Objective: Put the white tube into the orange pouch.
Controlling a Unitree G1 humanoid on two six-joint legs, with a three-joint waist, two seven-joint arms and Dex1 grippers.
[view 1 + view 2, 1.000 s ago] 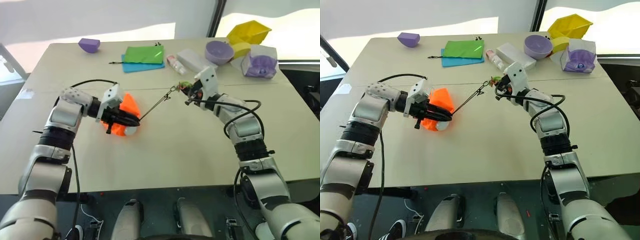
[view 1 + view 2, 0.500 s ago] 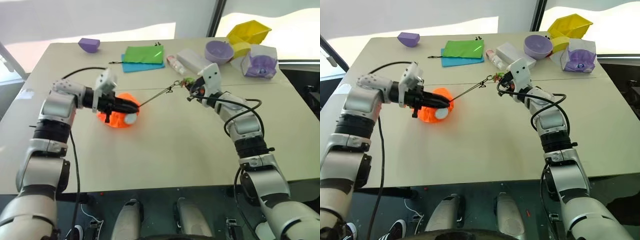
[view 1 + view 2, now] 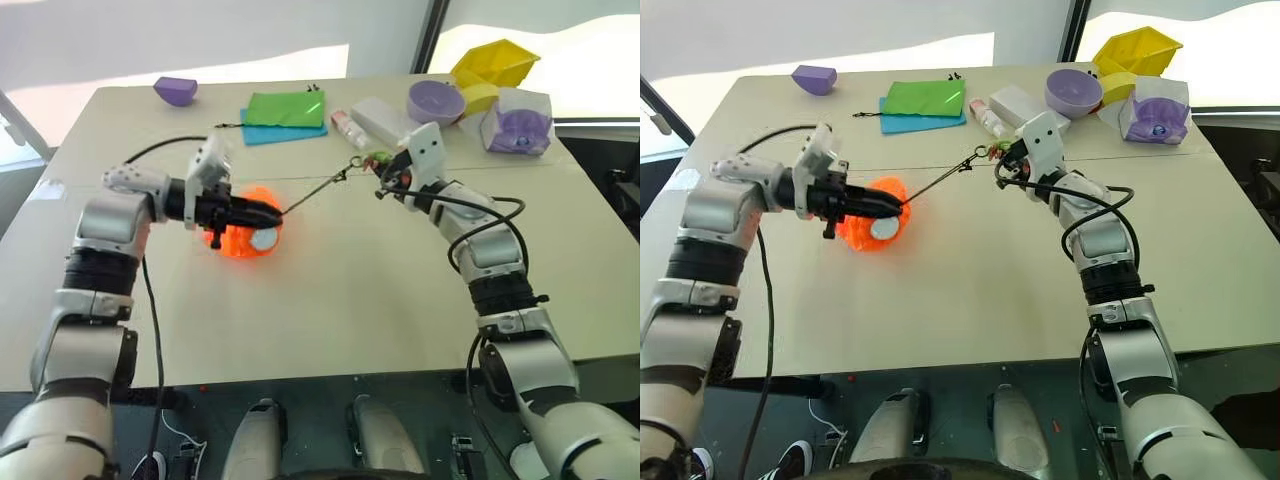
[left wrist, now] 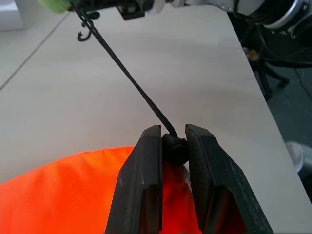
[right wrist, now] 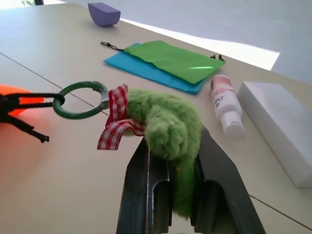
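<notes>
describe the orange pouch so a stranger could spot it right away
On the left half of the table, by the left gripper, lies the orange pouch. Unlike the flat green pouch and blue pouch farther back, it's bunched and neon.

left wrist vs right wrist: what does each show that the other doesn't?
Left wrist: the left hand pinching the black cord stopper at the orange pouch, cord taut.
Right wrist: the right hand shut on the green fuzzy ball, with the green ring, checked ribbon, small bottle, white box, green pouch, blue pouch.
Both: cord, pouch, table.
</notes>
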